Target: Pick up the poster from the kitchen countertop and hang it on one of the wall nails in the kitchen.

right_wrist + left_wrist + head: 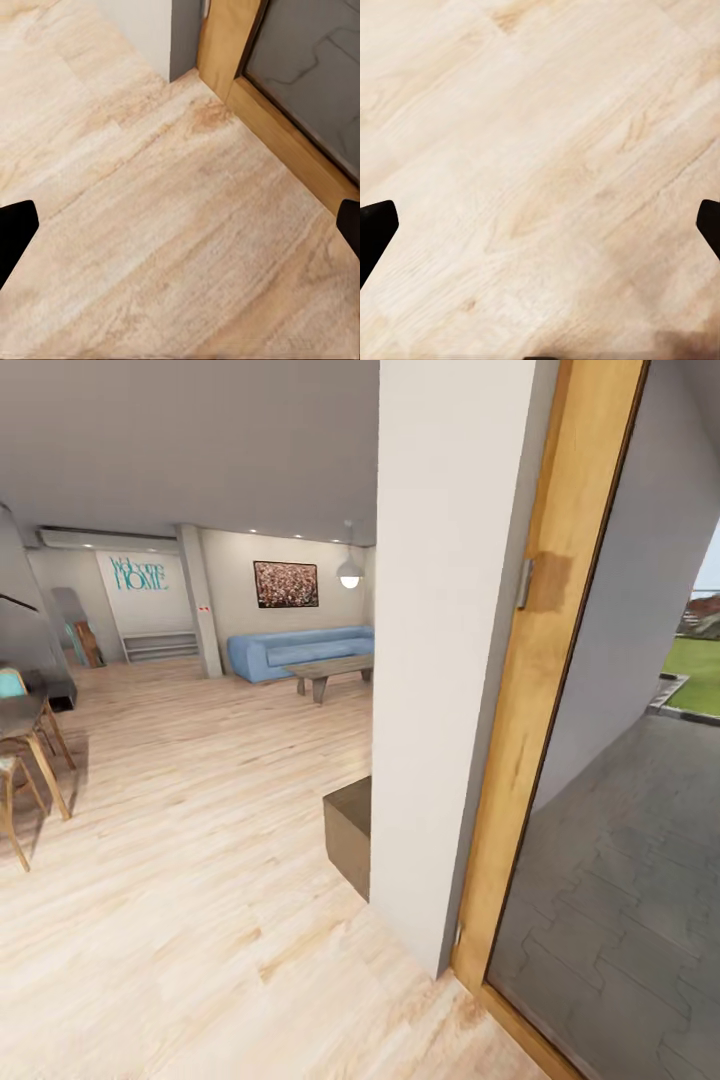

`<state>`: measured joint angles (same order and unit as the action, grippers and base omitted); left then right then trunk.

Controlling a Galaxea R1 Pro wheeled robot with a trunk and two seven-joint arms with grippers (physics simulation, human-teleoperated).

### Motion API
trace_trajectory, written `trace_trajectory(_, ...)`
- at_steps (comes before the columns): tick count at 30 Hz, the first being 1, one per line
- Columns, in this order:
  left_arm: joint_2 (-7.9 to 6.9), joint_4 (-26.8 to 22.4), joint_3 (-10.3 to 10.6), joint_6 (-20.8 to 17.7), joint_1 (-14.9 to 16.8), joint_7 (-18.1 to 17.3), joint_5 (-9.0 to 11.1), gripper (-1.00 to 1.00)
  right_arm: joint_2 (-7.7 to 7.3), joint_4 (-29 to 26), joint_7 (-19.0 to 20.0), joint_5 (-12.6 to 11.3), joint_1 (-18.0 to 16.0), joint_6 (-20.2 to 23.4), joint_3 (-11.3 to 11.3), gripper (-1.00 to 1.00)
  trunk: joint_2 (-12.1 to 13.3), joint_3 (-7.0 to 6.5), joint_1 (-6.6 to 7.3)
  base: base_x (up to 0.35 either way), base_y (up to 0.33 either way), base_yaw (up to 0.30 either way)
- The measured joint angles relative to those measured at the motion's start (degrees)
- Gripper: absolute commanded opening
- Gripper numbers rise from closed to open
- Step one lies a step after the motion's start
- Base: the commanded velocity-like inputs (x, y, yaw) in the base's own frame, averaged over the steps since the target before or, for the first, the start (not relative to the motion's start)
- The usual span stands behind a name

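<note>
The poster and the kitchen countertop are out of view. My left gripper [540, 225] is open over bare light wood floor [540, 150], its black fingertips [375, 225] spread wide with nothing between them. My right gripper [180, 225] is open too, hanging over the same floor near the foot of a white wall [142, 30] and a wooden door frame [285, 135].
A white wall end [450, 660] and a wooden door frame [540, 690] stand close ahead, with grey paving [620, 880] beyond. A low brown box [350, 830] sits at the wall's base. Left are a table and chairs [25, 750]; far back, a blue sofa [300, 650], coffee table [330, 672], reddish-brown picture [286, 584] and teal lettering [138, 573].
</note>
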<state>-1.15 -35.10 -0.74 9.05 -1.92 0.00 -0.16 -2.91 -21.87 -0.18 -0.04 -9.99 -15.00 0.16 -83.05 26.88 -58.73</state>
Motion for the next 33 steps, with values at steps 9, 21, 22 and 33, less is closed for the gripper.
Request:
trace_trajectory(9, 0.0, 0.01, 0.0, 0.0, 0.0, 0.0, 0.0, 1.0, -0.1, 3.45, 0.09, 1.72, 0.0, -0.25, 0.25, 1.0, 0.0, 0.0, 0.0, 0.0, 0.0, 0.013)
trace_trajectory(21, 0.0, 0.08, 0.0, 0.0, 0.0, 0.0, -0.04, 1.0, 0.11, 3.63, -0.05, 2.02, 0.0, -0.38, 0.23, 1.0, 0.0, 0.0, 0.0, 0.0, 0.0, 0.188)
trace_trajectory(22, 0.0, 0.08, 0.0, 0.0, 0.0, 0.0, -0.03, 1.0, 0.11, 3.63, -0.05, 2.03, 0.0, -0.38, 0.23, 1.0, 0.0, 0.0, 0.0, 0.0, 0.0, 0.285)
trace_trajectory(33, 0.0, 0.09, 0.0, 0.0, 0.0, 0.0, -0.03, 1.0, 0.14, 3.64, -0.05, 2.03, 0.0, -0.39, 0.25, 1.0, 0.0, 0.0, 0.0, 0.0, 0.0, 0.292)
